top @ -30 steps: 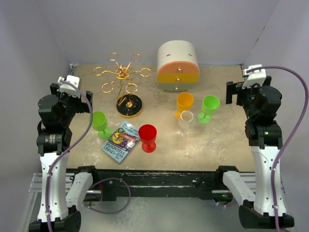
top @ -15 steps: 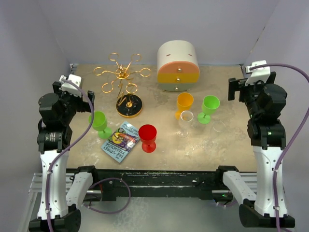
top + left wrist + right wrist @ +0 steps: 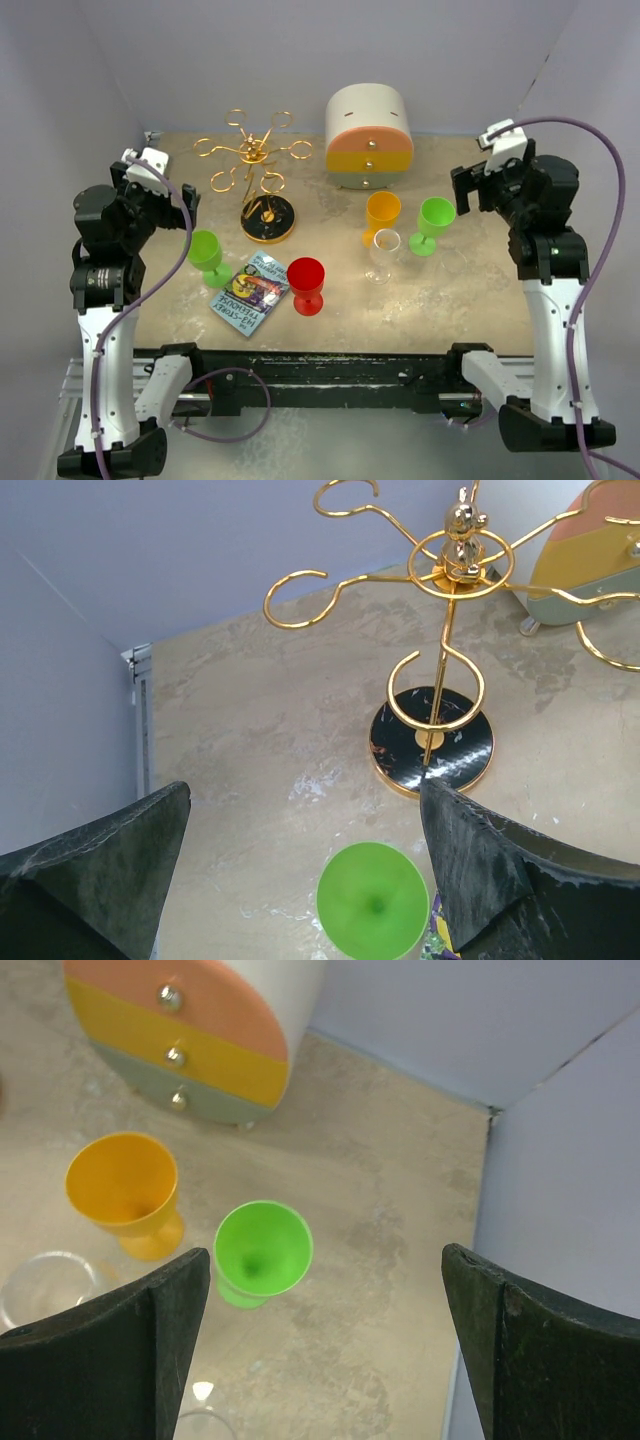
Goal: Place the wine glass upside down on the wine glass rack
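Observation:
The gold wire wine glass rack (image 3: 256,152) stands at the back left on its round black base (image 3: 268,221); it also shows in the left wrist view (image 3: 455,555). Several wine glasses stand upright on the table: green (image 3: 205,253), red (image 3: 306,283), clear (image 3: 384,253), orange (image 3: 382,216) and a second green (image 3: 434,223). My left gripper (image 3: 168,203) is open and empty above the left green glass (image 3: 372,900). My right gripper (image 3: 468,190) is open and empty, just right of the second green glass (image 3: 262,1250).
A white-and-orange mini drawer box (image 3: 369,136) stands at the back centre. A blue booklet (image 3: 250,292) lies between the left green and red glasses. A second clear glass (image 3: 200,1425) sits near the right gripper. Walls close in on three sides.
The right gripper has swung left and forward toward the right green glass. The left gripper has shifted slightly. No glass has moved.

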Available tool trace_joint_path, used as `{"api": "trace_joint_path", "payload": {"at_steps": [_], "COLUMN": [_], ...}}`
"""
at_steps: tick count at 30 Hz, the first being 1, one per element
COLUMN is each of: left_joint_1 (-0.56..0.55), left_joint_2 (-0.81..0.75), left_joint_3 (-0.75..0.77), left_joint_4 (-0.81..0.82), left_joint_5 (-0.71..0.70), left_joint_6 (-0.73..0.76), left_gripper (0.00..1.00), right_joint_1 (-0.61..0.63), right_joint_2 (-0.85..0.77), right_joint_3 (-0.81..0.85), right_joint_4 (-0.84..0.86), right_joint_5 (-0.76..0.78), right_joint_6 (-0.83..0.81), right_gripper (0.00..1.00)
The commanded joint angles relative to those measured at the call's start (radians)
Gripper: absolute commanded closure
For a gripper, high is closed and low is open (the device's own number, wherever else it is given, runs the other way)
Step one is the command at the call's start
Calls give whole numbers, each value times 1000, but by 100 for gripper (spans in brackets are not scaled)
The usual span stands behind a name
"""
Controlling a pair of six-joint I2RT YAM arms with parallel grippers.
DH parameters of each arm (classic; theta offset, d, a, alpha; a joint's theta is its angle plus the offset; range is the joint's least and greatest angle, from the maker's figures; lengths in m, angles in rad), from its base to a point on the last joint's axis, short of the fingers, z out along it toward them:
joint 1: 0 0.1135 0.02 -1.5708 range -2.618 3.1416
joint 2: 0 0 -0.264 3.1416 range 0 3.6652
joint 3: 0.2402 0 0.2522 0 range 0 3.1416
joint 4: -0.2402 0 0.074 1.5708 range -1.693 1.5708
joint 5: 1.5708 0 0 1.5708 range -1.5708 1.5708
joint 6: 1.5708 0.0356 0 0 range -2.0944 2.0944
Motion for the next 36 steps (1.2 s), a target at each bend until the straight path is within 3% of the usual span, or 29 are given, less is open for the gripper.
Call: {"api": "trace_joint_path", "payload": {"at_steps": [1,10,17,29,36], "left_joint_1": [9,9,9,13,19], "left_joint_2": [2,-15,-21,-15,-13], "left_joint_3": [27,-19,-31,-46,-46], "left_joint_4": [-5,6,8,19,21], "left_joint_5": [28,29,37,21,8], "left_joint_6": [17,28,32,41,41], "left_gripper": [1,1,1,1,1], "right_joint_1": [28,95,107,83,6], "right_joint_2": [27,62,56,-62,-92], "right_joint_3": [18,-23,-68,-115,-158], "right_joint_4": [-85,-170,-188,-400,-454], "right_joint_5": [-143,-205,-94,38,6], "right_joint_6": [-46,-90,-97,-141,-141], "right_gripper": [0,5,9,18,34]}}
